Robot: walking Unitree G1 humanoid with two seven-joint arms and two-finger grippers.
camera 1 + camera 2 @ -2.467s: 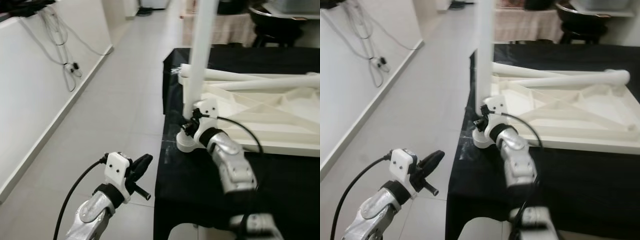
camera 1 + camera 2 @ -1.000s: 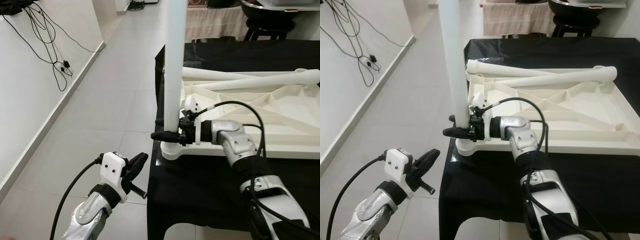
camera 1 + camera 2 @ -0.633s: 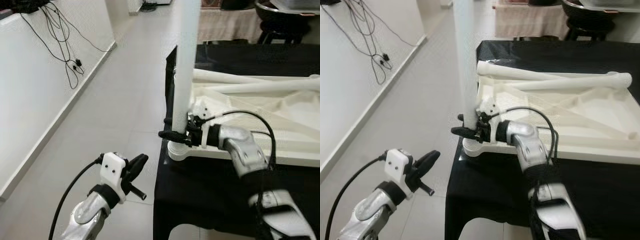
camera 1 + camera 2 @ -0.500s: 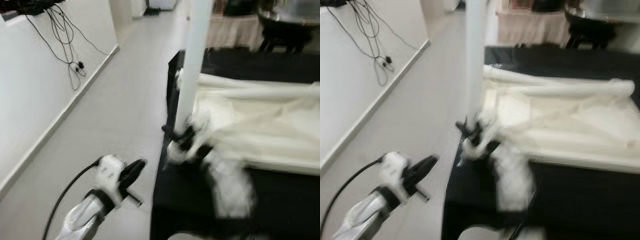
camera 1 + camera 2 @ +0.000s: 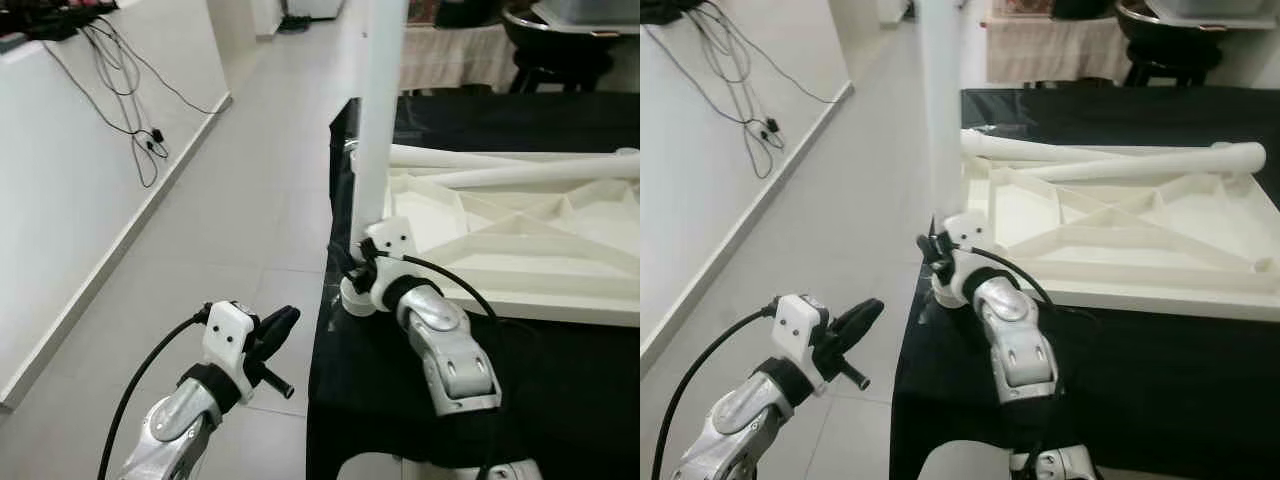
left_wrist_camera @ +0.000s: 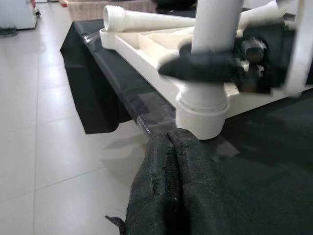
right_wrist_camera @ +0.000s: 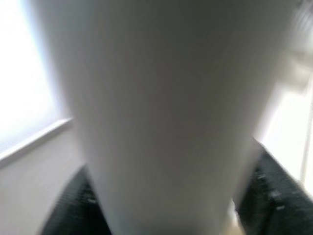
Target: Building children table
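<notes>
The right gripper (image 5: pixel 350 268) is clamped low on the upright white table leg (image 5: pixel 378 110), one black finger seen on each side of the tube, just above the round socket (image 5: pixel 354 298) at the near corner of the overturned white tabletop (image 5: pixel 520 250). The leg is held vertical and runs up past the top of the head views; at the wrist camera it is pressed so close that only a pale blur of tube (image 7: pixel 161 107) is made out, with dark finger shapes at either side. Beyond the gripper, two more loose legs (image 5: pixel 1110 155) are laid across the far rim of the tabletop (one threaded end is shown clearly in the left wrist view). The tabletop is rested underside up on a black-covered table (image 5: pixel 560 400), the socket corner right at the table's edge.

The left gripper (image 5: pixel 272 332) is held out over the tiled floor (image 5: pixel 230 200), below and to the side of the clamped leg, its fingers (image 6: pixel 171 196) pressed together on nothing. Cables (image 5: pixel 130 90) are seen dangling down the white wall.
</notes>
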